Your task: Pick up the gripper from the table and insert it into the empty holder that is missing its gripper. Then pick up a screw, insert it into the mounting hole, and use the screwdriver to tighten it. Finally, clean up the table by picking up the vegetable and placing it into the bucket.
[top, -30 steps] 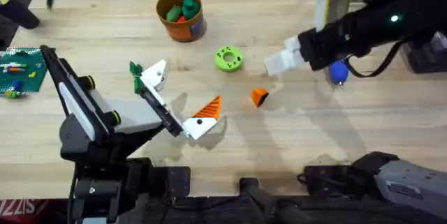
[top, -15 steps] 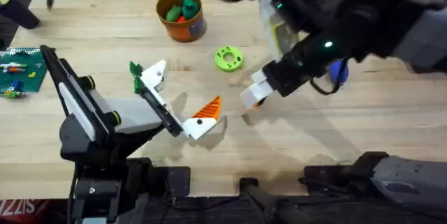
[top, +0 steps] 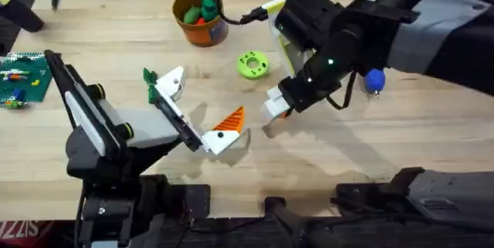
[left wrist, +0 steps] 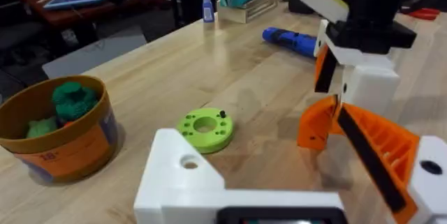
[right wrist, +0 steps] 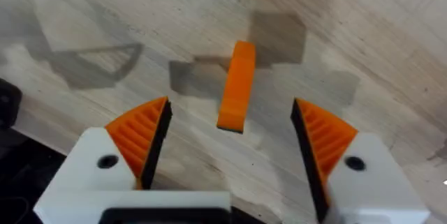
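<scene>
My right arm reaches in from the upper right across the table's middle, its wrist pitched steeply down. The right gripper (top: 276,107) hangs low over the tabletop with its orange pads (right wrist: 143,140) spread wide (a clear gap between them). My left arm lies low from its lower-left base, forearm stretched toward the middle. The left gripper (top: 197,113) sits close to the surface, white mounts spread.

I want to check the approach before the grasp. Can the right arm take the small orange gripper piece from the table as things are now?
Probably yes. The right gripper is open above the orange gripper piece, which lies on bare table between its fingers, and nothing stands between them.
</scene>
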`<state>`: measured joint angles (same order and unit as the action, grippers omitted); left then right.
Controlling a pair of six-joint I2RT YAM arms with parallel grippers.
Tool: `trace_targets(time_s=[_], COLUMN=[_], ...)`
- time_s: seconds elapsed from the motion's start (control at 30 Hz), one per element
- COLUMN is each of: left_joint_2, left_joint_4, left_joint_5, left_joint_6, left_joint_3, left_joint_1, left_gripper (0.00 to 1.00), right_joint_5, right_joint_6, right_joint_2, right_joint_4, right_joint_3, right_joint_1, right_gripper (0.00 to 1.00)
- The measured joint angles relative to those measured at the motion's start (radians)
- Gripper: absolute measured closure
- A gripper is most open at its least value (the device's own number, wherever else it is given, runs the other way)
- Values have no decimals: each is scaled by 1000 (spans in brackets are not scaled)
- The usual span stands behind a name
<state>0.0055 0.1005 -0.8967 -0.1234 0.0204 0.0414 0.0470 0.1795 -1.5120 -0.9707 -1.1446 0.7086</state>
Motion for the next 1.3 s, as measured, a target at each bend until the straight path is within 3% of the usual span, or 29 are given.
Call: trace_targets(time_s=[0.67, 0.8, 0.97, 1.03, 1.3], left_joint_2=[0, 0, 0, 0, 0], left_joint_4=[0, 0, 0, 0, 0], left_joint_5=[0, 0, 0, 0, 0], left_joint_6=[0, 0, 0, 0, 0], left_joint_3=[0, 0, 0, 0, 0], left_joint_1=[0, 0, 0, 0, 0], left_gripper=[15, 15, 15, 15, 15], right_joint_5=[-6, -5, -6, -6, 38], right_joint_6=[34, 38, 38, 45, 49], right_joint_2=[0, 0, 0, 0, 3], right_joint_4=[56, 60, 63, 68, -35], right_joint_3=[61, 61, 61, 61, 3], right_joint_1=[5, 5, 5, 5, -17], right_gripper=[36, 223, 932, 987, 986])
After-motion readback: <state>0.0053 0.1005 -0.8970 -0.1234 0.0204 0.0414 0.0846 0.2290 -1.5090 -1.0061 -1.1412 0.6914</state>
